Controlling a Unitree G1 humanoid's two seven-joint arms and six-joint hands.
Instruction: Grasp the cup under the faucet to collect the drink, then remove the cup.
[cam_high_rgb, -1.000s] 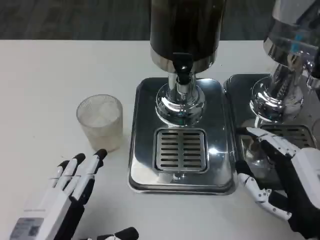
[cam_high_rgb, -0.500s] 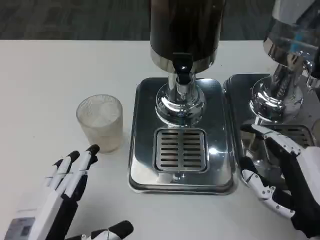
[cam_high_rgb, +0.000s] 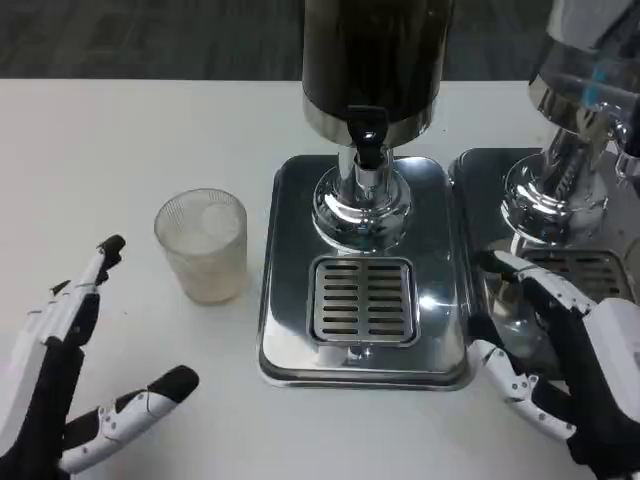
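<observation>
A ribbed clear cup (cam_high_rgb: 201, 246) stands upright on the white table, left of the dispenser's steel base (cam_high_rgb: 362, 272). The black faucet (cam_high_rgb: 366, 135) juts from the dark drink tank above the slotted drip grate (cam_high_rgb: 361, 299), which has nothing on it. My left hand (cam_high_rgb: 62, 370) is at the lower left, open with thumb and fingers spread wide, below and left of the cup and apart from it. At the lower right my right hand (cam_high_rgb: 560, 365) is open beside the base's right edge, holding nothing.
A second dispenser (cam_high_rgb: 575, 140) with its own steel tray stands at the right, just behind my right hand. Bare white table (cam_high_rgb: 110, 150) stretches to the left and behind the cup.
My left hand has drawn back to the left and turned, its thumb and fingers closing slightly. The right hand has barely shifted. The cup has stayed put.
</observation>
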